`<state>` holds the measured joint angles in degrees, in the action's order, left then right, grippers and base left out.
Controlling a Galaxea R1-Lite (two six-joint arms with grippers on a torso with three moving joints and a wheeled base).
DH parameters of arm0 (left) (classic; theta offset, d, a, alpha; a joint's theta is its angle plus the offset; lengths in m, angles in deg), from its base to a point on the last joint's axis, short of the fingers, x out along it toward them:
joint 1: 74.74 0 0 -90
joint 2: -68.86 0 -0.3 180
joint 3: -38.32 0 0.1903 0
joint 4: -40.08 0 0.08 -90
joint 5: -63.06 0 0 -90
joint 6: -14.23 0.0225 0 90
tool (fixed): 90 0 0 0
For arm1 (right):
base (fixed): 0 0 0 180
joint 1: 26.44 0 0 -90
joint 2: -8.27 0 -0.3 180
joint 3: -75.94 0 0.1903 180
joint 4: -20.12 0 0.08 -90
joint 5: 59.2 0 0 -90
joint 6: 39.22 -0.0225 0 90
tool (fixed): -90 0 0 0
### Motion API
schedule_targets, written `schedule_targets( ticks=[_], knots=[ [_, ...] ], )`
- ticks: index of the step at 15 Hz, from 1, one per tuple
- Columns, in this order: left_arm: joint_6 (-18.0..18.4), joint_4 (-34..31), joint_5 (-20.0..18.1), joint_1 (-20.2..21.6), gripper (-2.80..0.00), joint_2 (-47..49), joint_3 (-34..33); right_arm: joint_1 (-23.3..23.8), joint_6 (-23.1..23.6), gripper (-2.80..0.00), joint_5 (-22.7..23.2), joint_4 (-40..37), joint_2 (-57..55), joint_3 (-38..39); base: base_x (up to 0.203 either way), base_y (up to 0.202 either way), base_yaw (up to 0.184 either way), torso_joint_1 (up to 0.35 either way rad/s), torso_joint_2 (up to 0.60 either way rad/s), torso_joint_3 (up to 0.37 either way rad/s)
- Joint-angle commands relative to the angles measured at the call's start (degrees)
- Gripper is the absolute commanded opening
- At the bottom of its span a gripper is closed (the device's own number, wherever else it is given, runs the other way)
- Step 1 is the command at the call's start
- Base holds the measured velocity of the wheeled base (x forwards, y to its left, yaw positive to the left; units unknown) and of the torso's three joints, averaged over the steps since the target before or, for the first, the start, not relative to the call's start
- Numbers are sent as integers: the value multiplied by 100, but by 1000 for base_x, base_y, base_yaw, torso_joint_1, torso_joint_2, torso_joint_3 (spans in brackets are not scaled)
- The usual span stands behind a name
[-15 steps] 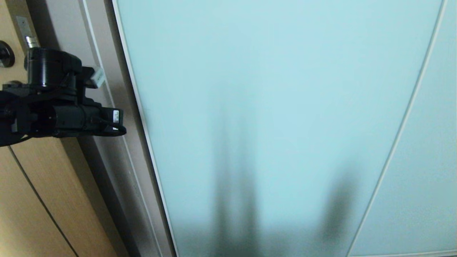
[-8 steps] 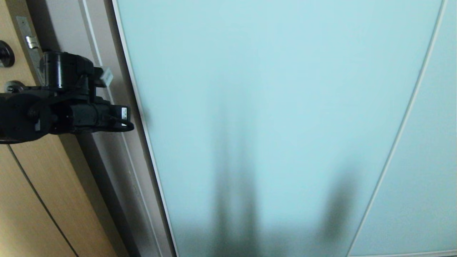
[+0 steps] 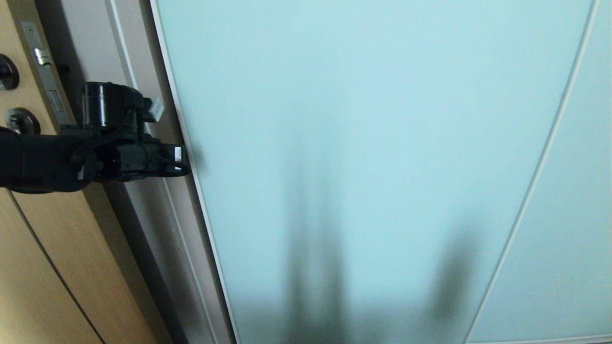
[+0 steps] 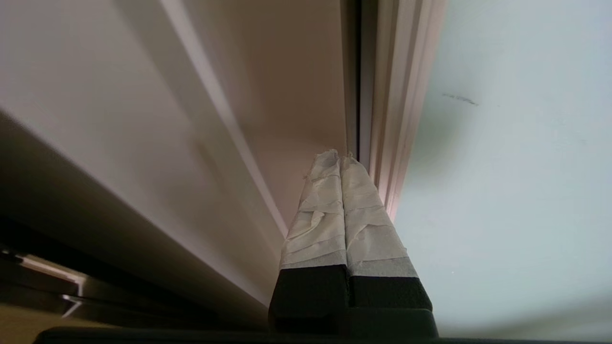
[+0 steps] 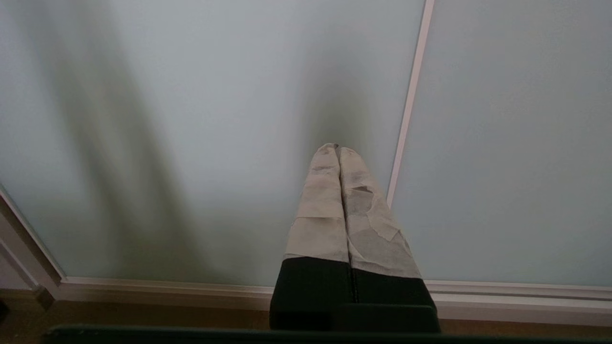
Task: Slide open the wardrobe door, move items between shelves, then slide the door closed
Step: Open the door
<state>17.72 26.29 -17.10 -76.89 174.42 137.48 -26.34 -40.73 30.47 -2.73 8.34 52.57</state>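
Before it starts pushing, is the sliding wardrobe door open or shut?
Shut: the sliding wardrobe door covers the opening, its frame edge against the jamb.

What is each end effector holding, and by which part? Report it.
Nothing. The left end effector is shut empty beside the sliding wardrobe door's frame edge; the right end effector is shut empty too.

Stood shut across nearly the whole head view: sliding wardrobe door (image 3: 373,143), frosted glass with no gap on its face. Ran as a barrier down its left side: slim pale frame edge (image 3: 191,157). Left as the only opening: a narrow dark slot (image 4: 353,86) between that edge and the white jamb (image 3: 124,62). Sat at the slot's mouth with pads pressed together: left gripper (image 4: 340,160). Crowded the space further left: wooden door (image 3: 43,267) with round knobs (image 3: 20,120). Blocked the right gripper (image 5: 337,149) ahead: more glass
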Motion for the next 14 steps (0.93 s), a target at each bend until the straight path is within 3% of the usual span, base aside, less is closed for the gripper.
schedule_targets(
  ticks=[1,10,14],
  knots=[
    [-6,8,1,-25,-280,108,18,-1,2,-280,-3,1,-7,0,0,0,0,0,0,0],
    [-24,395,80,-245,-280,468,141,-1,2,-280,-3,1,-7,0,0,0,0,0,0,0],
    [-33,380,72,-274,-280,40,-143,-1,2,-280,-3,1,-7,0,0,0,0,0,0,0]
  ],
)
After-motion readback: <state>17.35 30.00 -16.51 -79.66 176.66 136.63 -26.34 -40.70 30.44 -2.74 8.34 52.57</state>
